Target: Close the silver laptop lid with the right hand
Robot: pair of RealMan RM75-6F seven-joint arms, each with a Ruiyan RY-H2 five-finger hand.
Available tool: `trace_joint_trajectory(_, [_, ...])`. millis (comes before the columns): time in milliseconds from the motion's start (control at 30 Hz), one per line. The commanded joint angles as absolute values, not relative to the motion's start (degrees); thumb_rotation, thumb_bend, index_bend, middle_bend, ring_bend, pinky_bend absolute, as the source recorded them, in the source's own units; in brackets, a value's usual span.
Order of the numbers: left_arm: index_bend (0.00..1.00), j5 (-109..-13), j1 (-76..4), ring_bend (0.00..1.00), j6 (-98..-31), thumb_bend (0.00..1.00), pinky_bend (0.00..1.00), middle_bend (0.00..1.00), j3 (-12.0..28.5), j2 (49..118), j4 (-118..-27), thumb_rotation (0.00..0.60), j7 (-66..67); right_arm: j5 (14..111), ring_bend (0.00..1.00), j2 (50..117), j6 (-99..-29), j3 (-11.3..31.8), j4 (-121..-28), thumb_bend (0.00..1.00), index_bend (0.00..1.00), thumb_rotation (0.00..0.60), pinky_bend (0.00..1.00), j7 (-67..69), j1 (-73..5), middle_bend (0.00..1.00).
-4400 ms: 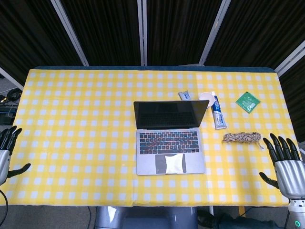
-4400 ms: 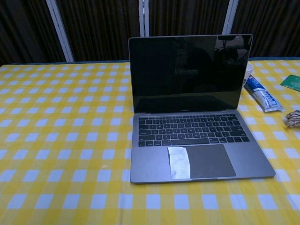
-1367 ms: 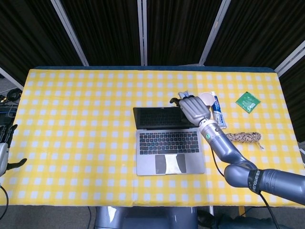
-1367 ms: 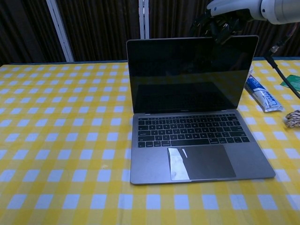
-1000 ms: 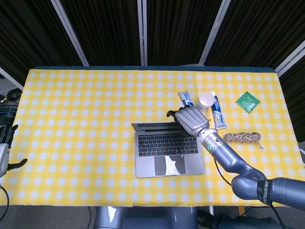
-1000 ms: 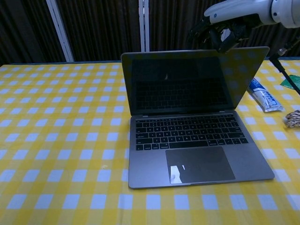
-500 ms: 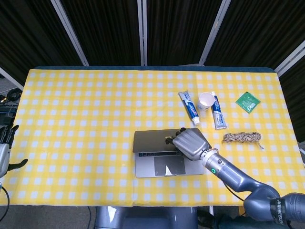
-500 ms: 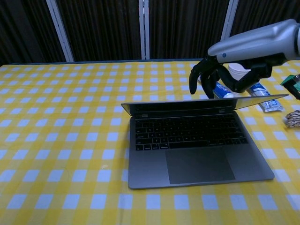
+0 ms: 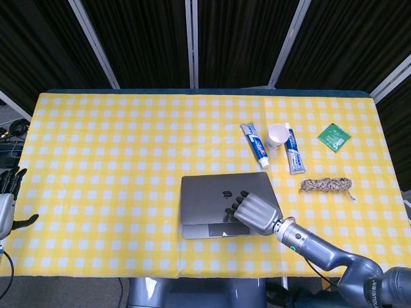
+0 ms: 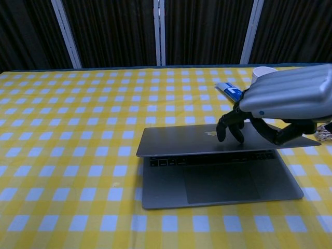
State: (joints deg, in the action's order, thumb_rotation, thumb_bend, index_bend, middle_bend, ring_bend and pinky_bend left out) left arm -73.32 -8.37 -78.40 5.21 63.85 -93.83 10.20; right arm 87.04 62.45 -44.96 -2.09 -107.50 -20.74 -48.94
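Note:
The silver laptop (image 9: 218,196) lies at the table's middle front, its lid (image 10: 207,139) tilted low over the keyboard with a narrow gap showing the keys in the chest view. My right hand (image 9: 255,213) (image 10: 282,106) presses palm down on the back of the lid, fingers curled, fingertips (image 10: 228,132) touching the lid near its logo. It holds nothing. My left hand (image 9: 6,205) rests at the table's left edge, fingers apart and empty.
Behind the laptop lie two toothpaste tubes (image 9: 255,145) (image 9: 294,157) and a white paper cup (image 9: 277,135). A coil of rope (image 9: 326,185) and a green packet (image 9: 334,136) sit to the right. The yellow checked tablecloth (image 9: 109,154) covers the table.
My right hand has pushed the lid down and toward me, from upright to nearly flat over the keyboard. The left hand has stayed put.

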Motion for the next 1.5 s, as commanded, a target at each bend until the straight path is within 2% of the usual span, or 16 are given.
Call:
trace_joint_trajectory(33, [0.00,-73.3,-8.4,0.00,-78.4,0.00,0.00,0.00,5.2,63.9,-93.9,0.600,10.3,95.7,0.35,64.9,-47.5,-5.9,-102.0,1.00,0.28,0.600,0.29,-20.7,-47.1,0.39])
trace_joint_trajectory(300, [0.00,-73.3,-8.4,0.00,-78.4,0.00,0.00,0.00,5.1,64.0,-93.9,0.600,10.6,105.6,0.35,67.9,-51.9,-10.2,-92.9,1.00,0.28,0.600,0.29,-18.4,-45.1,0.40])
trace_joint_trajectory(500, [0.00,-73.3,-8.4,0.00,-78.3,0.00,0.00,0.00,5.0,64.2,-93.9,0.600,11.0,108.6,0.35,70.2,-54.2,-12.6,-86.8,1.00,0.28,0.600,0.29,-15.3,-43.4,0.40])
trace_joint_trajectory(800, [0.00,-73.4,-8.5,0.00,-78.3,0.00,0.00,0.00,4.8,64.4,-94.1,0.600,11.4,109.8,0.35,72.6,-56.2,-13.6,-82.4,1.00,0.28,0.600,0.29,-11.8,-41.9,0.40])
trace_joint_trajectory(1033, [0.00,-73.7,-8.3,0.00,-78.6,0.00,0.00,0.00,4.7,64.3,-94.2,0.600,11.1,110.5,0.35,72.2,-59.8,-12.3,-81.8,1.00,0.28,0.600,0.29,-12.1,-41.2,0.40])
trace_joint_trajectory(1233, [0.00,-73.6,-8.4,0.00,-78.4,0.00,0.00,0.00,4.8,64.2,-94.1,0.600,10.7,110.9,0.35,66.4,-69.8,-8.5,-85.7,1.00,0.28,0.600,0.29,-12.8,-39.3,0.39])
trace_joint_trajectory(1333, [0.00,-73.9,-8.3,0.00,-78.8,0.00,0.00,0.00,4.8,64.0,-94.4,0.600,10.4,109.7,0.33,63.4,-76.4,-6.1,-86.5,0.99,0.25,0.600,0.27,-13.7,-36.6,0.34])
trace_joint_trajectory(1367, [0.00,-74.0,-8.2,0.00,-78.9,0.00,0.00,0.00,4.8,64.0,-94.5,0.600,10.3,109.0,0.30,62.7,-79.1,-5.5,-86.6,0.93,0.22,0.600,0.24,-13.9,-35.1,0.31])
trace_joint_trajectory(1433, [0.00,-74.4,-8.0,0.00,-79.4,0.00,0.00,0.00,4.8,63.7,-94.7,0.600,10.0,105.5,0.22,61.7,-83.4,-4.1,-86.3,0.69,0.16,0.600,0.14,-14.5,-31.5,0.23])
trace_joint_trajectory(1500, [0.00,-74.9,-7.9,0.00,-79.8,0.00,0.00,0.00,4.8,63.6,-94.8,0.600,9.8,101.0,0.08,61.3,-86.0,-3.0,-87.5,0.29,0.07,0.600,0.03,-15.8,-27.8,0.10])
